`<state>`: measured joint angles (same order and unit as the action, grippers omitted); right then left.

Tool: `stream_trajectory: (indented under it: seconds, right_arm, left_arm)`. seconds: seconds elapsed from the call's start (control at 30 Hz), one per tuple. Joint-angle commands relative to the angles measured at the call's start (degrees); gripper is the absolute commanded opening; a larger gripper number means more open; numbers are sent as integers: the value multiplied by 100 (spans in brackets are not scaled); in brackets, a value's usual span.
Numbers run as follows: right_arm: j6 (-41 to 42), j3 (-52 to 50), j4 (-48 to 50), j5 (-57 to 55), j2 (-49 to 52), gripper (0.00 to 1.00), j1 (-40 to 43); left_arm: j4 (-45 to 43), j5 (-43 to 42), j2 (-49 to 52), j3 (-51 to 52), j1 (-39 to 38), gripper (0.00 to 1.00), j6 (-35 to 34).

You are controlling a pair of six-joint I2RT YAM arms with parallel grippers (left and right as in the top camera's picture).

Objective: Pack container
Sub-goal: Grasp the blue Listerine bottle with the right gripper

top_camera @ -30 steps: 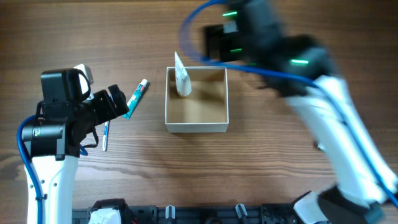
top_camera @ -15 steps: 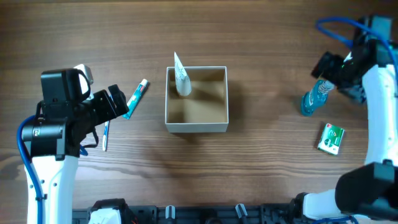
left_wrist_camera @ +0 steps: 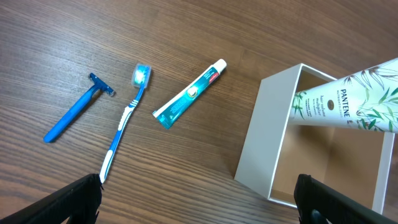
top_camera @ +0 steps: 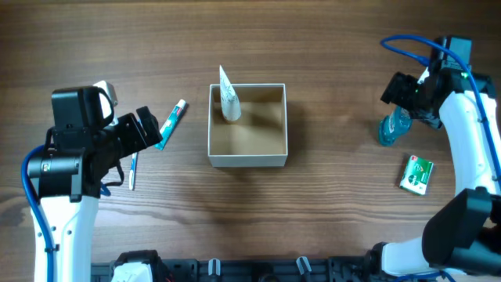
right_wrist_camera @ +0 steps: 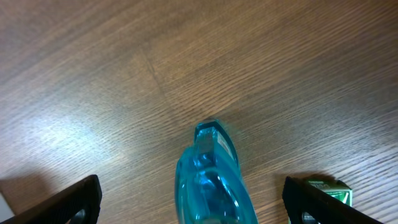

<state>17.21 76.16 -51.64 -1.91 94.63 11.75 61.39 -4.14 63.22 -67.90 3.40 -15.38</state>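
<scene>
Container [top_camera: 247, 161], a square white-walled box with a tan cardboard inside, sits mid-worktop [top_camera: 337, 211] holding one white tube [top_camera: 228, 100]. The right fingers [right_wrist_camera: 68, 202], spread wide and empty, have swung away from it to hover over the translucent blue plastic bottle [right_wrist_camera: 208, 177], probably the next item to pack. The left fingers [left_wrist_camera: 68, 199] gape, empty.

A robotics lab bench: a left arm [top_camera: 74, 149] and right arm [top_camera: 470, 149] trailing blue cables [top_camera: 26, 176] stand at a wood-grain table [top_camera: 337, 211], with a black rail [top_camera: 258, 271] along the overhead view's lower edge and toiletries [top_camera: 171, 124] lying loose around a container [top_camera: 247, 161].
</scene>
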Motion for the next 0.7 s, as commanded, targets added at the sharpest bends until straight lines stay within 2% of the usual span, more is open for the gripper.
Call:
stream_trajectory:
  seconds: [0.0,0.1,0.17,0.27,0.33,0.37,0.5,0.63,0.67]
  right_arm:
    - [-55,-55,-11,81,457,95,11]
    - [-52,-55,-22,96,570,92,11]
    - [-50,-55,-50,98,570,86,11]
    - [-52,-55,-229,103,568,72,11]
    - [-55,-55,-289,114,568,68,11]
    - [-55,-55,-302,170,570,61,11]
    - [-55,-55,-319,203,566,50,11]
    - [-55,-52,-330,203,566,34,11]
    - [-52,-52,-350,205,566,25,11]
  left_arm:
    - [44,122,22,-96,26,100,-7]
    - [44,122,22,-96,26,100,-9]
    - [44,122,22,-96,26,100,-9]
    - [44,122,22,-96,26,100,-9]
    - [42,122,22,-96,26,100,-9]
    - [39,122,22,-96,26,100,-9]
    - [42,122,22,-96,26,100,-9]
    - [42,122,22,-96,26,100,-9]
    - [42,122,22,-96,26,100,-9]
